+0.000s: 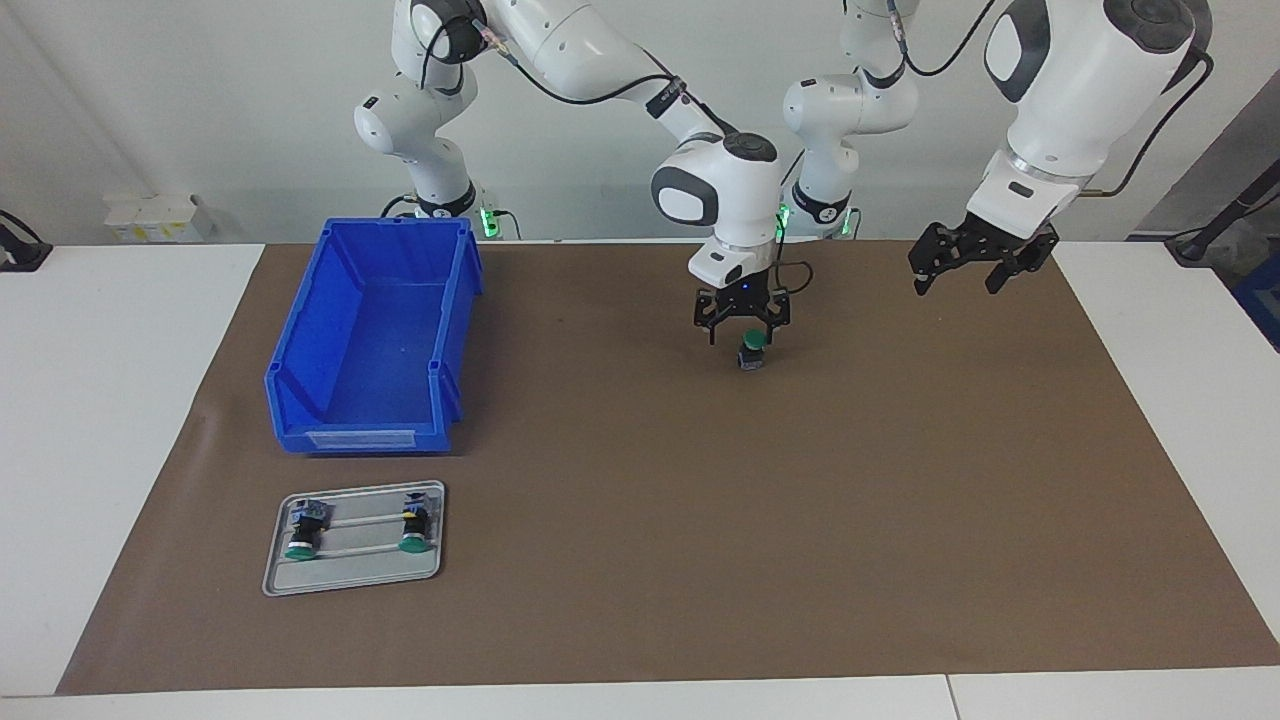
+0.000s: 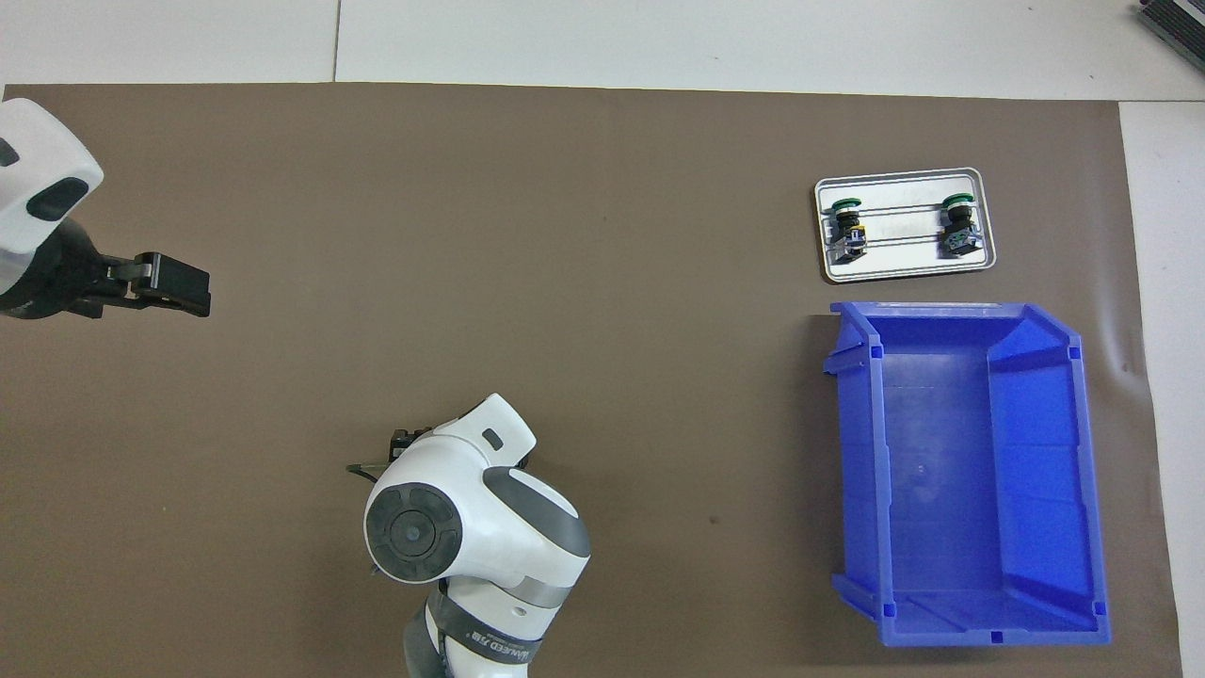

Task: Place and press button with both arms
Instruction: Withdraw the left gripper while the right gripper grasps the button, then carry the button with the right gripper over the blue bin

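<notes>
The button (image 1: pixel 751 353), green cap on a dark body, stands upright on the brown mat near the robots' edge, midway between the two bases. My right gripper (image 1: pixel 743 337) hangs straight down over it, open, its fingertips either side of the cap and apart from it. In the overhead view the right arm's wrist (image 2: pixel 442 508) hides the button, and only a bit of that gripper (image 2: pixel 407 441) shows. My left gripper (image 1: pixel 958 280) is open with nothing in it, in the air over the mat at the left arm's end (image 2: pixel 179 292).
A blue bin (image 1: pixel 300 330) (image 2: pixel 857 452) stands with nothing in it at the right arm's end. Farther from the robots than the bin lies a grey tray (image 1: pixel 350 578) (image 2: pixel 904 273) with two more green-capped buttons (image 1: pixel 300 540) (image 1: pixel 412 535) on their sides.
</notes>
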Tool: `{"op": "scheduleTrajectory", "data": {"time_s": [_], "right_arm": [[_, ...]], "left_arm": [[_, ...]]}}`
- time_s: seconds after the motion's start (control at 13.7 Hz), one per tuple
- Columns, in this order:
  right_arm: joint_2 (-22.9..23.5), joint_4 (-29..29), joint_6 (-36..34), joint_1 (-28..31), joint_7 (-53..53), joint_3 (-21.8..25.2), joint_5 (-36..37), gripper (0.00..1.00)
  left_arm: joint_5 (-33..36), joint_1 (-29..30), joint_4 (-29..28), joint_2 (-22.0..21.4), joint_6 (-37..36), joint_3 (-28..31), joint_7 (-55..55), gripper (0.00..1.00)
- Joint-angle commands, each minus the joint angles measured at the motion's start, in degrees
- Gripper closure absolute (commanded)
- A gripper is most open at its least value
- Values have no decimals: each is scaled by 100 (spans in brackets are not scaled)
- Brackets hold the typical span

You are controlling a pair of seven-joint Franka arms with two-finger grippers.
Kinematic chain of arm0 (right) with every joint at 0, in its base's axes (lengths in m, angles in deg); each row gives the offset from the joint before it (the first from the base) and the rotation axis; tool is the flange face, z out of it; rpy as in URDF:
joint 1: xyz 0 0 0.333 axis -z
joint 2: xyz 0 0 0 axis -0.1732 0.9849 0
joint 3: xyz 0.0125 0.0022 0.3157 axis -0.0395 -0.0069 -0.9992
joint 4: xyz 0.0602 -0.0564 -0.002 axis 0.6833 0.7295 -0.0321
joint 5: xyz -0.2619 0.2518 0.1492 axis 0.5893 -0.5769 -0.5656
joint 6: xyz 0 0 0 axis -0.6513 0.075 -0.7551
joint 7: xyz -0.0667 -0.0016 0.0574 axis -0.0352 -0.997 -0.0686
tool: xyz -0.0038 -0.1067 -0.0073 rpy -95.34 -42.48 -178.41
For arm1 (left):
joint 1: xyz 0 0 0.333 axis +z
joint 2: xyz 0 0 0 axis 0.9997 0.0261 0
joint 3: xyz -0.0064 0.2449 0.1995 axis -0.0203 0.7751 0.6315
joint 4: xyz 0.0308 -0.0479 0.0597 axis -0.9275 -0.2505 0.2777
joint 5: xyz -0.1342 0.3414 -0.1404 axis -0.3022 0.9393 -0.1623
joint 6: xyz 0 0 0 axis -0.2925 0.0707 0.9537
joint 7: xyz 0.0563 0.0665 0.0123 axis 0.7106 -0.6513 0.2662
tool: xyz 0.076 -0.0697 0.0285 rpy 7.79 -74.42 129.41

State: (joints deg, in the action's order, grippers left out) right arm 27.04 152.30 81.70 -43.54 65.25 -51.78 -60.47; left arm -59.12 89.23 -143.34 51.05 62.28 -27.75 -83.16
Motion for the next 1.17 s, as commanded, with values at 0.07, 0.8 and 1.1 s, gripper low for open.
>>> {"op": "scheduleTrajectory", "data": {"time_s": [0.07, 0.8, 1.1], "right_arm": [[134, -178, 92, -89, -26, 7, 91, 0], [204, 15, 311, -98, -711, -11, 91, 4], [196, 103, 364, -98, -896, -11, 91, 42]], "left_arm": [[87, 138, -266, -188, 236, 0, 44, 0], [87, 375, -179, -153, 219, 9, 632, 0], [87, 454, -196, -153, 228, 18, 686, 0]]}}
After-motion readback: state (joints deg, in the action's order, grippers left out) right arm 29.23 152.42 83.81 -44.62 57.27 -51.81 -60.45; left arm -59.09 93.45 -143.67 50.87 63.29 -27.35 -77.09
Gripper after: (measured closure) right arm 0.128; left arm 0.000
